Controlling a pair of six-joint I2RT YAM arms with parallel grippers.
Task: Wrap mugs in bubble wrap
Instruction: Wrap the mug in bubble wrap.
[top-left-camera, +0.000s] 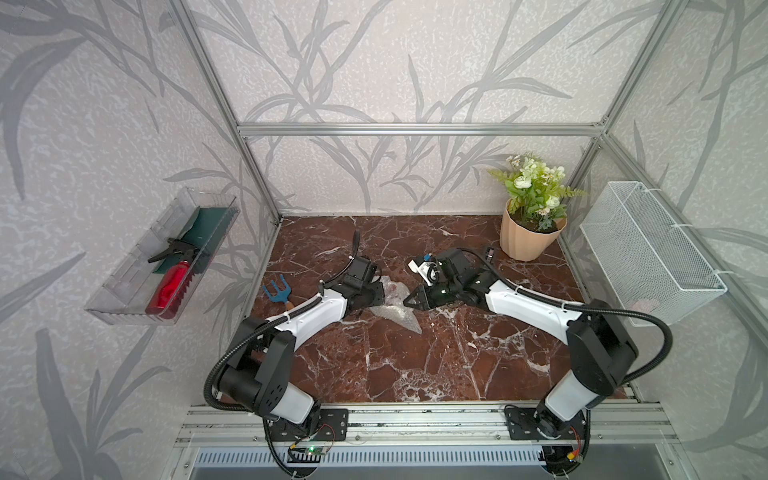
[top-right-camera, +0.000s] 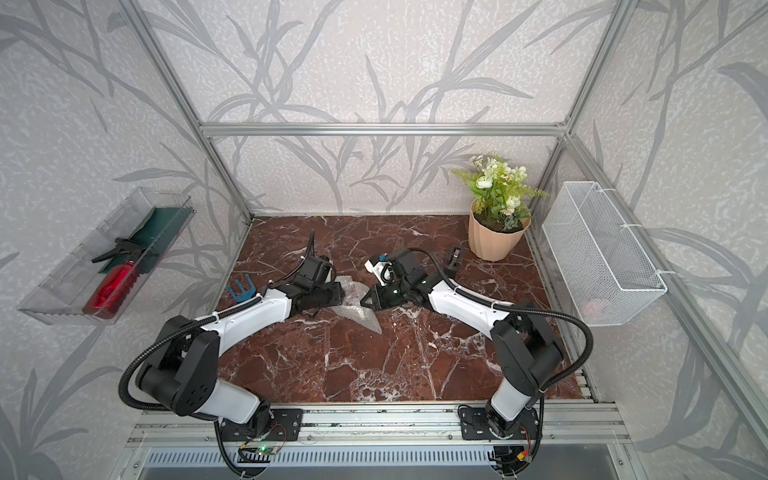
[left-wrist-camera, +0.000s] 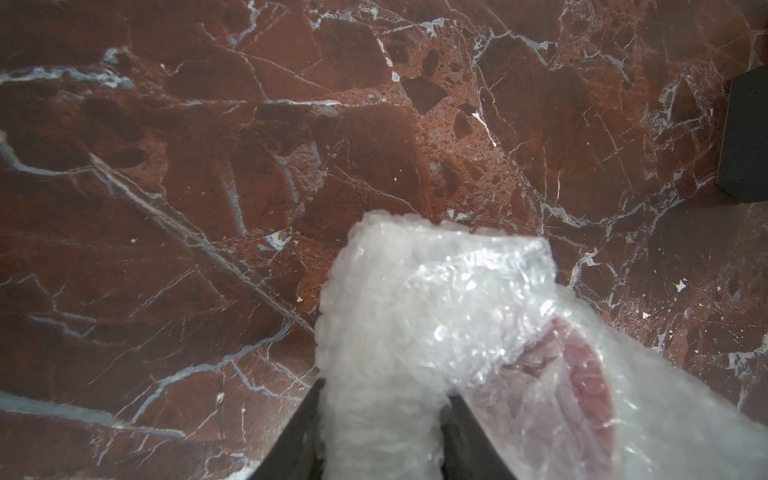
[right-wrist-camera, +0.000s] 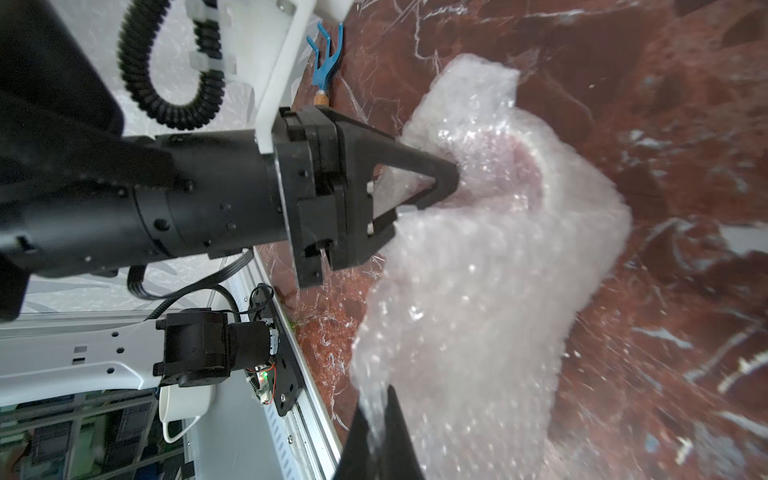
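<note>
While the mug (left-wrist-camera: 582, 374) sits under the bubble wrap (top-left-camera: 397, 318) near the middle of the worktop (top-left-camera: 415, 365), your left claw (right-wrist-camera: 453, 178) at nine o'clock pinches a fold and your right claw (top-left-camera: 410, 302) at three o'clock is clamped on an edge. Loosely draped, I'd say; tucking remains.

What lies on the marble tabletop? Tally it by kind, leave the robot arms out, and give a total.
translucent bubble wrap sheet: 1
mug with red inside, seen through the wrap: 1
blue garden hand fork: 1
ribbed peach plant pot with white flowers: 1
small black object beside the pot: 1
Total: 5
</note>
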